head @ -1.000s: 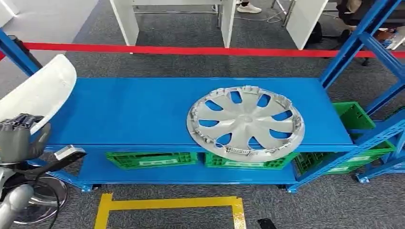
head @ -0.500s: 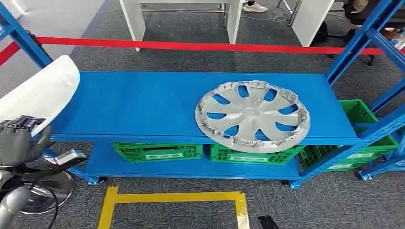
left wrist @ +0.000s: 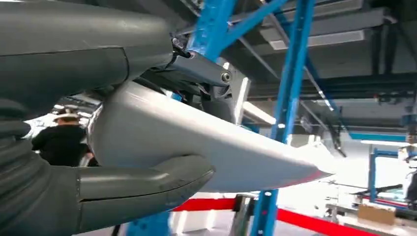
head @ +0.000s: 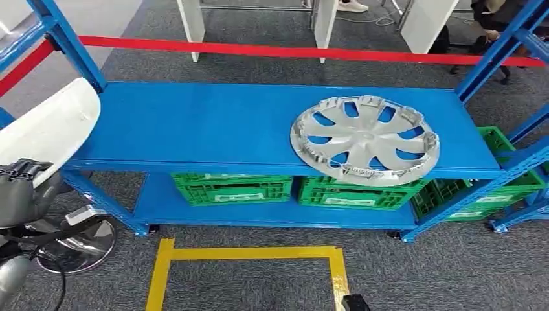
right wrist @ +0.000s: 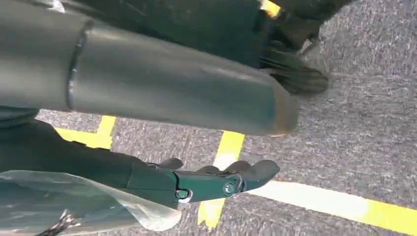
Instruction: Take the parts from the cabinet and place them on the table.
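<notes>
My view has panned left since the earlier frame; the things themselves lie as before. Left robot hand [head: 22,191] grips the white part [head: 52,126], thumb [left wrist: 147,184] under it, left of the blue rack [head: 194,129]. Hubcap [head: 364,139] lies on the rack's top shelf. Right robot hand [right wrist: 216,182] hangs spread over the carpet, holding nothing.

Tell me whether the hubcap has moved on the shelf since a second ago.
No. The hubcap still overhangs the front edge of the blue shelf above the middle green crate; the whole view shifted, so the camera moved.
</notes>
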Controlling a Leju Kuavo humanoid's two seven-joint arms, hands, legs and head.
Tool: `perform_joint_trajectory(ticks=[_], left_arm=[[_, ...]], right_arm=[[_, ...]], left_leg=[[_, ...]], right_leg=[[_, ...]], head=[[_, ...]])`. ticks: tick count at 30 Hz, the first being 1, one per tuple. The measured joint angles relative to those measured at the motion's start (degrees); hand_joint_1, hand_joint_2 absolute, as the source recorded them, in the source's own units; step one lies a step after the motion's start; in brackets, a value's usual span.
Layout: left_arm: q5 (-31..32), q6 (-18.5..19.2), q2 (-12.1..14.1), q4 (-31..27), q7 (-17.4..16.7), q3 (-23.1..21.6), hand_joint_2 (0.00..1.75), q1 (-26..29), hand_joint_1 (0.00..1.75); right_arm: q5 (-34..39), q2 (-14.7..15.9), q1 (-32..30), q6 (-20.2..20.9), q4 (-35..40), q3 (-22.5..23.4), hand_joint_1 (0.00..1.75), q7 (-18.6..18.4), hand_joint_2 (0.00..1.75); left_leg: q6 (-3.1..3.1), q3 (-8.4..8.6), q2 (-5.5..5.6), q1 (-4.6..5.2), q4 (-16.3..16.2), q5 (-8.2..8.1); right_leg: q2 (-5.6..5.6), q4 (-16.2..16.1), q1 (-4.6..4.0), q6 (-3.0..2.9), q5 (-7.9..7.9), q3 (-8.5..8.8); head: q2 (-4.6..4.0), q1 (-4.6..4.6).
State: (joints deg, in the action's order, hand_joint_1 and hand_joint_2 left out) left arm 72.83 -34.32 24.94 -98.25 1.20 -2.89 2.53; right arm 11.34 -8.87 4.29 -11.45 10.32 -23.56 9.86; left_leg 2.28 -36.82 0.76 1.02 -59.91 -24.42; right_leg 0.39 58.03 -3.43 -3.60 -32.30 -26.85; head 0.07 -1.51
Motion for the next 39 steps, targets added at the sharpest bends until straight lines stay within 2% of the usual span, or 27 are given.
perform_joint_trajectory(ticks=[3, 4, 5, 6, 8, 9, 10, 11, 13, 14, 15, 16, 19, 20, 21, 23, 24, 26, 27, 29, 31, 32, 34, 35, 36, 37, 39], left_arm=[[-1.31, 0.04, 0.59, -0.06, 0.42, 0.83, 1.75, 0.22, 1.75], [-1.55, 0.04, 0.99, -0.11, 0.61, 1.23, 1.75, 0.30, 1.75], [-1.73, 0.09, 1.09, -0.11, 0.88, 1.40, 1.75, 0.35, 1.75], [-1.97, 0.18, 1.36, -0.09, 1.14, 1.60, 1.75, 0.05, 1.75], [-2.15, 0.28, 1.31, 0.00, 1.36, 1.73, 1.75, -0.19, 1.75], [-2.14, 0.41, 1.31, 0.13, 1.58, 1.71, 1.75, -0.18, 1.75], [-2.12, 0.48, 1.31, 0.33, 1.66, 1.64, 1.75, -0.33, 1.75], [-2.14, 0.53, 1.25, 0.59, 1.77, 1.60, 1.75, -0.60, 1.75], [-2.12, 0.63, 1.25, 1.01, 1.97, 1.45, 1.75, -1.24, 1.75], [-2.12, 0.63, 1.18, 1.25, 2.01, 1.34, 1.75, -1.57, 1.75], [-2.12, 0.68, 0.85, 1.68, 2.12, 1.16, 1.75, -2.14, 1.75], [-2.12, 0.70, 0.87, 1.86, 2.17, 1.16, 1.75, -2.13, 1.75], [-2.08, 0.72, 0.70, 2.62, 2.19, 0.83, 1.75, -2.86, 1.75], [-2.15, 0.74, 0.70, 2.80, 2.19, 0.79, 1.75, -3.52, 1.75], [-2.19, 0.77, 0.68, 3.00, 2.25, 0.70, 1.75, -4.00, 1.75], [-2.23, 0.74, 0.68, 3.28, 2.25, 0.64, 1.75, -4.50, 1.75], [-2.23, 0.74, 0.63, 3.48, 2.25, 0.55, 1.75, -4.63, 1.75], [-2.23, 0.77, 0.48, 3.78, 2.25, 0.35, 1.75, -4.84, 1.75], [-2.32, 0.74, 0.42, 3.91, 2.25, 0.31, 1.75, -4.92, 1.75], [-2.71, 0.64, 0.37, 4.17, 2.25, 0.29, 1.75, -5.00, 1.75], [-2.87, 0.61, 0.35, 4.42, 2.28, 0.24, 1.75, -5.25, 1.75], [-2.95, 0.59, 0.28, 4.63, 2.25, 0.22, 1.75, -5.48, 1.75], [-3.26, 0.59, 0.24, 5.18, 2.25, 0.09, 1.75, -5.81, 1.75], [-3.26, 0.57, 0.26, 5.33, 2.28, 0.09, 1.75, -5.82, 1.75], [-3.26, 0.57, 0.26, 5.49, 2.28, 0.07, 1.75, -5.88, 1.75], [-3.26, 0.55, 0.31, 5.75, 2.28, 0.05, 1.75, -6.09, 1.75], [-3.28, 0.57, 0.29, 6.25, 2.25, -0.08, 1.75, -6.11, 1.75]], right_arm=[[-0.02, -0.18, 0.33, -0.64, 0.00, 0.02, 0.00, -0.26, 0.00], [-0.02, -0.52, 0.30, -0.83, 0.00, 0.02, 0.00, -0.35, 0.00], [-0.02, -0.72, 0.43, -0.90, 0.00, 0.02, 0.00, -0.44, 0.00], [0.02, -0.90, 0.46, -1.01, 0.02, 0.02, 0.00, -0.44, 0.00], [0.02, -1.22, 0.36, -1.10, 0.02, 0.00, 0.00, -0.48, 0.00], [0.20, -1.29, 0.33, -1.29, 0.02, 0.00, 0.00, -0.50, 0.00], [0.31, -1.29, 0.32, -1.36, 0.02, 0.02, 0.00, -0.50, 0.00], [0.39, -1.29, 0.33, -1.38, 0.02, 0.02, 0.00, -0.50, 0.00], [0.50, -1.29, 0.34, -1.40, 0.02, 0.02, 0.00, -0.48, 0.00], [0.52, -1.25, 0.40, -1.42, 0.02, 0.04, 0.00, -0.46, 0.00], [0.61, -0.96, 0.43, -1.56, 0.04, 0.13, 0.00, -0.42, 0.00], [0.68, -1.18, 0.37, -1.40, 0.04, 0.13, 0.00, -0.39, 0.00], [0.87, -1.18, -0.15, -1.38, 0.02, 0.20, 0.00, -0.13, 0.00], [1.03, -1.18, -0.22, -1.38, 0.02, 0.22, 0.00, -0.02, 0.00], [1.05, -1.18, -0.34, -1.38, 0.04, 0.24, 0.00, 0.02, 0.00], [1.20, -1.18, -0.29, -1.38, 0.04, 0.26, 0.00, 0.13, 0.00], [1.25, -1.18, -0.27, -1.38, 0.04, 0.28, 0.00, 0.11, 0.00], [1.29, -1.18, -0.39, -1.38, 0.04, 0.39, 0.00, 0.11, 0.00], [1.31, -1.18, -0.41, -1.40, 0.04, 0.55, 0.00, 0.11, 0.00], [1.36, -1.18, -0.30, -1.47, 0.04, 0.70, 0.00, 0.26, 0.00], [1.36, -1.16, -0.18, -1.49, 0.04, 0.92, 0.00, 0.46, 0.00], [1.36, -1.16, -0.17, -1.51, 0.04, 1.03, 0.00, 0.46, 0.00], [1.38, -1.16, -0.34, -1.56, 0.04, 1.11, 0.00, 0.44, 0.00], [1.38, -1.16, -0.39, -1.56, 0.02, 1.11, 0.00, 0.46, 0.00], [1.38, -1.16, -0.38, -1.56, 0.02, 1.11, 0.00, 0.44, 0.00], [1.40, -1.16, -0.41, -1.56, 0.04, 1.14, 0.00, 0.48, 0.00], [1.40, -1.16, -0.48, -1.56, 0.04, 1.14, 0.00, 0.48, 0.00]], left_leg=[[-0.75, -0.33, -0.06, -0.43, 1.00, 1.90], [-1.03, -0.41, 0.14, 0.01, 1.60, 2.65], [-1.14, -1.08, 0.02, -0.08, 0.88, 1.00], [-1.64, -1.73, 0.01, -0.18, -1.22, -2.56], [-2.75, -2.74, -0.06, -0.90, -8.34, -8.66], [-3.31, -3.12, -0.07, -1.36, -11.89, -9.95], [-3.93, -2.89, -0.09, -1.91, -13.99, -9.47], [-4.60, -1.71, -0.15, -2.51, -13.60, -7.65], [-6.32, 2.95, -0.41, -3.92, -7.60, -3.94], [-7.61, 5.61, -0.52, -4.67, -3.25, -4.81], [-8.30, 7.29, -0.37, -3.84, -0.69, -7.20], [-6.13, 6.49, -0.01, -3.73, -1.13, -7.07], [-3.95, 4.71, -0.53, -3.31, -1.66, -6.34], [-2.90, 4.15, -0.61, -3.21, -1.61, -5.77], [-2.10, 3.29, -0.59, -3.03, -1.55, -5.05], [-1.39, 1.65, -0.60, -2.44, -1.49, -3.68], [-1.17, 0.79, -0.62, -2.03, -1.51, -3.03], [-0.98, -0.88, -0.63, -1.53, -1.51, -1.76], [-0.90, -1.65, -0.62, -1.45, -1.52, -1.16], [-0.89, -2.55, -0.59, -1.41, -1.45, -0.11], [-1.25, -2.78, -0.61, -1.31, -1.05, 0.95], [-1.49, -2.84, -0.63, -1.47, -0.61, 1.72], [-2.01, -2.73, -0.57, -1.50, 0.84, 3.41], [-2.21, -3.15, -0.55, -1.35, 1.00, 3.17], [-2.35, -3.52, -0.55, -1.31, 0.52, 1.40], [-2.55, -4.02, -0.53, -1.34, -2.84, -2.80], [-3.11, -5.47, -0.56, -1.60, -11.48, -8.28]], right_leg=[[-0.10, -2.19, -0.26, -0.29, 0.52, 0.09], [-0.36, -3.82, 0.27, -0.13, 2.06, -0.16], [-0.80, -4.63, 0.69, 0.50, 3.25, 0.58], [-0.79, -5.11, 0.83, 0.24, 4.23, -0.16], [-1.16, -4.86, 1.26, 1.11, 5.41, -1.75], [-1.29, -4.52, 1.49, 1.36, 5.84, -2.68], [-1.46, -3.94, 1.83, 1.77, 6.26, -3.89], [-1.56, -3.21, 2.21, 2.22, 6.62, -5.14], [-1.71, -1.35, 3.08, 3.02, 7.07, -7.60], [-1.73, -0.04, 3.36, 3.51, 7.13, -8.83], [-1.58, 1.06, 3.16, 4.14, 7.25, -10.21], [-1.48, 1.70, 3.07, 4.36, 7.43, -10.58], [-1.33, 2.02, 3.31, 4.94, 8.83, -11.88], [-1.16, 2.55, 3.60, 5.14, 7.42, -12.33], [-0.95, 4.64, 3.57, 5.22, 4.06, -13.60], [-0.57, 12.85, 3.47, 4.99, -2.50, -15.56], [-0.46, 17.11, 3.41, 4.62, -4.57, -16.27], [-0.30, 19.84, 2.71, 3.68, -3.77, -15.10], [-0.24, 17.89, 2.18, 3.20, -1.69, -12.89], [-0.08, 8.84, 1.21, 2.15, 1.25, -5.75], [0.17, -0.56, 0.79, 1.41, -0.88, -0.01], [0.17, -1.41, 0.66, 1.81, -1.12, 0.11], [0.13, -2.01, 0.69, 1.66, 0.55, -0.26], [-0.15, -4.04, 1.51, 1.59, 1.62, 0.40], [-0.52, -4.00, 1.47, 1.75, 2.43, 0.11], [-0.55, -4.05, 1.53, 1.32, 3.30, -0.70], [-0.71, -3.59, 1.56, 1.34, 4.14, -2.22]], head=[[0.02, 0.11], [0.00, 0.09], [0.00, -0.04], [0.00, -0.11], [0.00, -0.17], [0.00, -0.17], [0.00, -0.20], [0.00, -0.22], [0.00, -0.20], [0.00, -0.22], [0.00, -0.88], [0.02, -0.54], [0.00, -0.22], [0.00, -0.02], [0.02, 0.09], [0.00, 0.46], [0.02, 0.46], [0.00, 0.39], [0.00, 0.44], [0.00, 0.42], [0.00, 0.35], [0.00, 0.37], [0.00, 0.44], [0.00, 0.41], [0.00, 0.31], [0.00, 0.35], [0.02, 0.16]])
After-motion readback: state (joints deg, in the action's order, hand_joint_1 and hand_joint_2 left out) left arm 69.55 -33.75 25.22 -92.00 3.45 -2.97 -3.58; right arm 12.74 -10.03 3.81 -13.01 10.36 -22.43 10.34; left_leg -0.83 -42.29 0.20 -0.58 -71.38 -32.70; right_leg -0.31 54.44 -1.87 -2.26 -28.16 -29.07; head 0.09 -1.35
